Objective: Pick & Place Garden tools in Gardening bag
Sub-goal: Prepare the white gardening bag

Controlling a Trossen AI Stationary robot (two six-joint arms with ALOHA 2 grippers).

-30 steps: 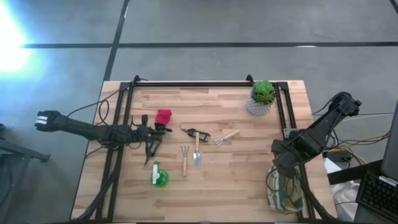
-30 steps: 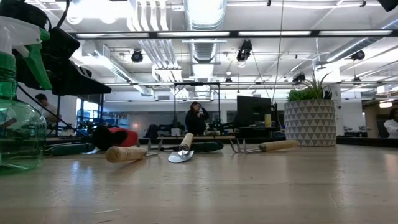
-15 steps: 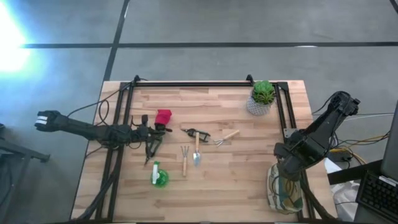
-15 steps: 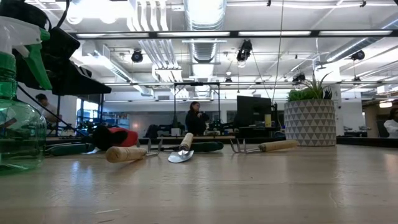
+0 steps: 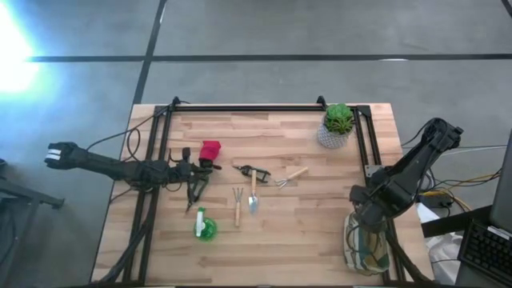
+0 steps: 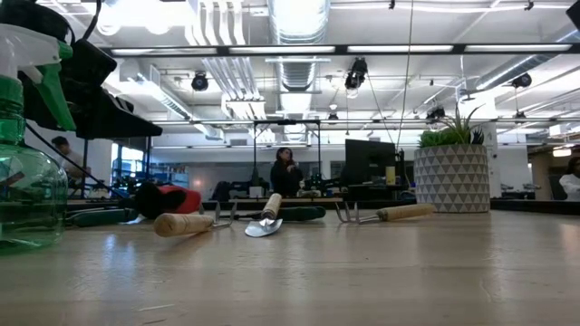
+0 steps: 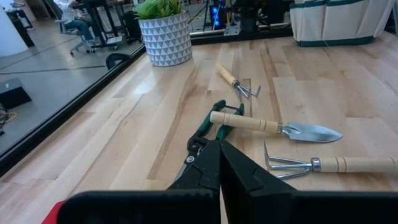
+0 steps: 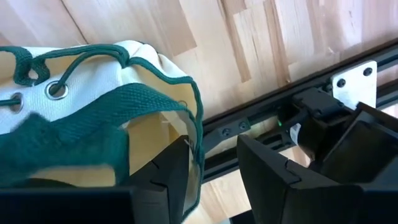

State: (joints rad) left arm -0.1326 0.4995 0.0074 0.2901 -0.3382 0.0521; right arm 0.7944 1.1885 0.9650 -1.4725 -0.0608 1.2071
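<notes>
Dark right gripper (image 8: 208, 171) fingers astride bag (image 8: 74, 118) rim

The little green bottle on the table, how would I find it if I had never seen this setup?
Start at the wooden table and find the row of small tools near its middle. Just left of the wooden-handled fork, toward the table's front edge, lies the spray bottle. It is the only see-through bright green thing among the tools; the potted plant is green too, but stands at the far right corner.
</notes>
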